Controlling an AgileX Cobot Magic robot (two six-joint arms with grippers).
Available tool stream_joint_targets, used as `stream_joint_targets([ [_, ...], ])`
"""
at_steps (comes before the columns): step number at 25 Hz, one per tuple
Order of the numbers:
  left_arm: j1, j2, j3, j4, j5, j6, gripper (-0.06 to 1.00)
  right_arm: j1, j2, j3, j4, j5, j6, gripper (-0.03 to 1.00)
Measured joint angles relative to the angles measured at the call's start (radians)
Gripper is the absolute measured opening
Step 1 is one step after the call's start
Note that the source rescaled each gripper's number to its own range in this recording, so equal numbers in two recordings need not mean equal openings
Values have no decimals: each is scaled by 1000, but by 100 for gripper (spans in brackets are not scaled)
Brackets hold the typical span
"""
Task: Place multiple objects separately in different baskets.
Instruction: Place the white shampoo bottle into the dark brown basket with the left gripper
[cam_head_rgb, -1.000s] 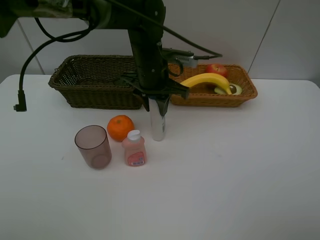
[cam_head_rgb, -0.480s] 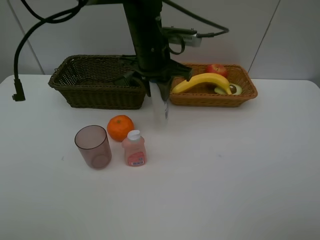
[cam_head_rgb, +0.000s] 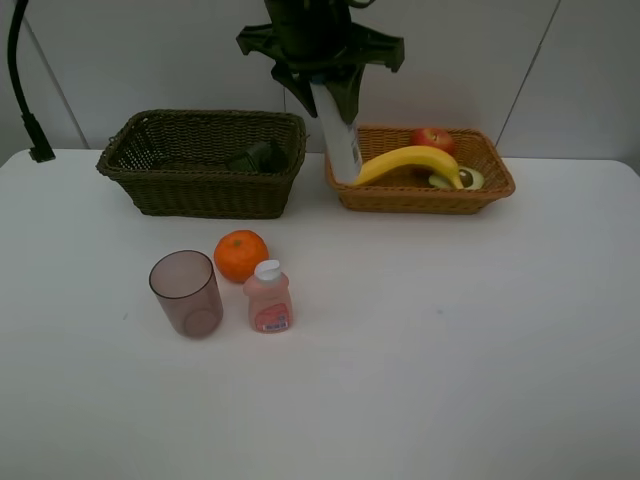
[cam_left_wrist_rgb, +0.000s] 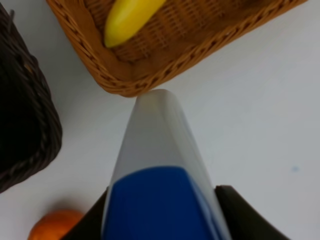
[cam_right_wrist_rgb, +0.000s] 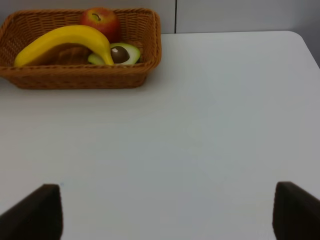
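We found the white blue-capped tube (cam_head_rgb: 341, 145) aloft at upper centre, near the orange-tan basket (cam_head_rgb: 430, 204), pinched at its blue end by the left gripper (cam_head_rgb: 322, 88); judged light, squashy, slick.

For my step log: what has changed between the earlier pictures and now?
The left gripper, holding the white blue-capped tube, lifted it off the table and carried it back toward the orange-tan wicker basket. The round orange, translucent pinkish cup and small pink bottle stayed put.
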Motion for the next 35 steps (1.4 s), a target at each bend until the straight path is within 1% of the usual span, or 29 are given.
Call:
stream_joint_targets([
  [3, 3, -38, -3, 46, 2, 4, 50, 0, 0, 0, 0, 0, 0, 81],
  [6, 7, -78, -3, 117, 2, 16, 50, 0, 0, 0, 0, 0, 0, 81],
  [13, 19, -154, -3, 321, 3, 29, 50, 0, 0, 0, 1, 0, 0, 81],
  [18, 39, -160, -3, 394, 4, 68, 50, 0, 0, 0, 1, 0, 0, 81],
  [23, 56, -160, 3, 517, 4, 94, 50, 0, 0, 0, 1, 0, 0, 81],
  [27, 73, -160, 43, 565, 2, 108, 50, 0, 0, 0, 1, 0, 0, 81],
  [30, 95, -160, 94, 569, 2, 128, 50, 0, 0, 0, 1, 0, 0, 81],
  [35, 145, -160, 187, 579, 2, 133, 50, 0, 0, 0, 1, 0, 0, 81],
])
